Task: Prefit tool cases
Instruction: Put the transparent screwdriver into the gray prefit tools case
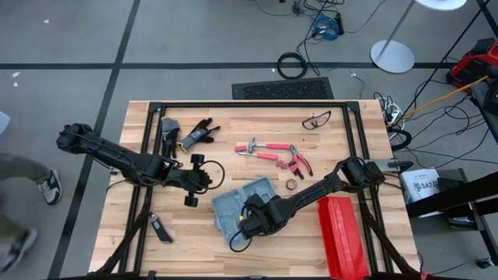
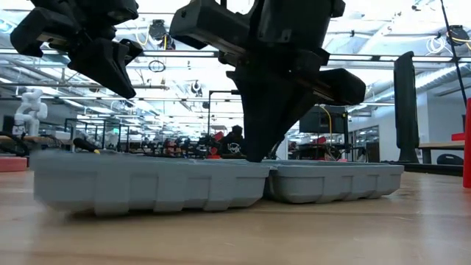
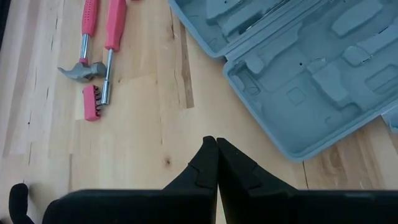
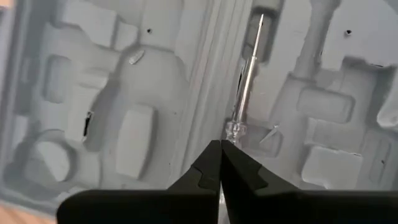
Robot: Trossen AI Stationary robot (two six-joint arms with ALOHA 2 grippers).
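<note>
Tool case (image 1: 233,206) directly beneath closed right pincer (image 1: 247,226)

Open case (image 1: 237,204) beside red box (image 1: 342,237)

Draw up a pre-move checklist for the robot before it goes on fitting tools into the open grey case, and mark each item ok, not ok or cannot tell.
1. Tool case lies open and flat on the table: ok.
2. Right gripper is over the case, fingers shut: ok.
3. Slim metal screwdriver lies in a slot by the hinge; whether the right gripper grips it: cannot tell.
4. Left gripper is shut, empty, off the case over bare wood: ok.
5. Pink hammer and pink bit driver lie outside the case: not ok.
6. Pink pliers also outside the case: not ok.
</note>
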